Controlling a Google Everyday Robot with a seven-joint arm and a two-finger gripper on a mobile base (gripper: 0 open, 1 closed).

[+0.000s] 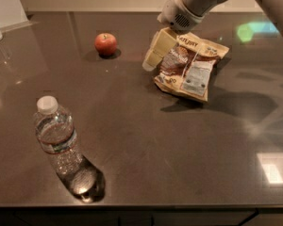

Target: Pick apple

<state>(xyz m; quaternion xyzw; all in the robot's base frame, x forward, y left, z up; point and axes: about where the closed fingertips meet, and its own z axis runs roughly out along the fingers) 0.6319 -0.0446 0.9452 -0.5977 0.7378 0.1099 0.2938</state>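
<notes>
Tool (154, 54) upper centre of frame, over left edge of chip bag (192, 68). Open or closed: can't tell. Apple (106, 44) on bench (179, 154), upper left of centre, left of tool, not touching. Water bottle (58, 142) upright, lower left.

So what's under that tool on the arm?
The tool hangs over the chip bag's edge nearest the apple, above the dark table. It hides that corner of the bag. The apple sits apart, uncovered.

Kitchen-like setting, dark glossy countertop (146, 140), chip bag (193, 67), water bottle (59, 142), jaws at the bag's edge
</notes>
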